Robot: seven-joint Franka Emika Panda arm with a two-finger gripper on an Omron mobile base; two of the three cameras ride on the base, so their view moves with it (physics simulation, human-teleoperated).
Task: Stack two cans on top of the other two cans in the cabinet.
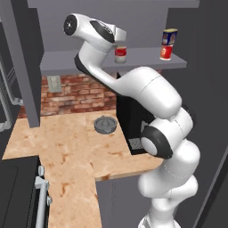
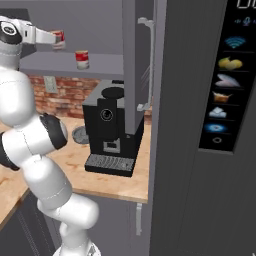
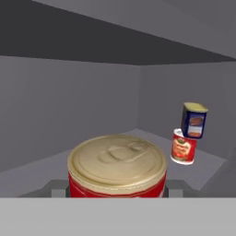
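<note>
Red can (image 3: pixel 117 168) sits gripped between tool (image 3: pixel 117 188) fingers; cabinet (image 3: pixel 69 106) behind.

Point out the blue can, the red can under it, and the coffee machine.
blue can (image 1: pixel 169 36): left base view, on its label side.
red can under it (image 1: pixel 166 52): left base view, middle of its side.
coffee machine (image 2: pixel 111 127): right base view, on its front panel.

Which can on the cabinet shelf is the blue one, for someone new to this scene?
Find the grey cabinet above the brick wall and follow its shelf to the right end. The dark-blue can sits atop a red can; its blue label sets it apart.
</note>
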